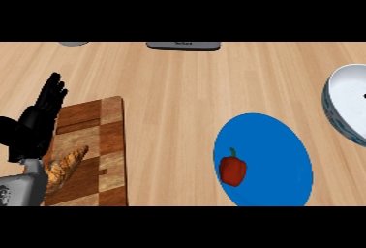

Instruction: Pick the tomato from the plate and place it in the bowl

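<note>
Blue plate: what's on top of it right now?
One red vegetable with a green stem, shaped like a pepper, lies on the plate, left of centre. Nothing covers the plate, and no hand is over it.

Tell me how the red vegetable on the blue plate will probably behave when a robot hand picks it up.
The red vegetable looks like a pepper with a green stem, not a tomato, so it is probably light for its size. Its smooth skin may be slippery. It lies on the flat blue plate, and its rounded body could roll if nudged sideways.
</note>
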You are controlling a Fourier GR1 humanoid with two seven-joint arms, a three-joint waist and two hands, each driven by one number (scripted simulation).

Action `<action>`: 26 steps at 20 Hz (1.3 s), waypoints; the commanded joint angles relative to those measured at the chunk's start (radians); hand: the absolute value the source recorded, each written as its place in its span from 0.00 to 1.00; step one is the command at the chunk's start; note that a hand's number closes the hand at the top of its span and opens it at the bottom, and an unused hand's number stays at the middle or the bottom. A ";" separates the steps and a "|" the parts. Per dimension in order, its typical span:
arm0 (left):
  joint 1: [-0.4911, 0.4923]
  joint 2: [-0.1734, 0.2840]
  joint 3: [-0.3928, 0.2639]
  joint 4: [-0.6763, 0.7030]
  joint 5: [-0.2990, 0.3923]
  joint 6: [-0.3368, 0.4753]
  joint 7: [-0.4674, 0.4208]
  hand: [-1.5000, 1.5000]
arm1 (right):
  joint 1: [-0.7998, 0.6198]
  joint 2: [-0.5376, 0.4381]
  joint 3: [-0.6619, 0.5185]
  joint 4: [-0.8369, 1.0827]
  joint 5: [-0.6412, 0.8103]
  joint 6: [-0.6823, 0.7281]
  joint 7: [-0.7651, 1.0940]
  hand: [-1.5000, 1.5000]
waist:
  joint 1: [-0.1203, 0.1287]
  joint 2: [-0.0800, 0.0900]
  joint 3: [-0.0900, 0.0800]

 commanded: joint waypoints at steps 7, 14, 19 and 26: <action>-0.046 -0.020 -0.009 0.052 -0.007 0.000 -0.018 0.50 | -0.165 -0.015 0.074 0.433 0.128 0.067 -0.148 0.00 | 0.011 0.008 0.003; -0.024 0.006 0.018 0.018 0.009 -0.009 -0.002 0.50 | -0.199 -0.015 -0.158 0.576 -0.124 0.278 -0.238 0.00 | 0.001 0.002 0.005; -0.023 -0.004 0.009 0.034 0.002 -0.008 -0.010 0.50 | -0.278 -0.111 -0.322 0.685 -0.287 0.432 -0.141 0.00 | 0.001 0.008 0.005; 0.006 -0.012 0.016 0.013 0.009 -0.007 -0.036 0.50 | -0.182 -0.263 -0.335 0.719 -0.303 0.590 -0.116 0.00 | 0.008 0.017 0.010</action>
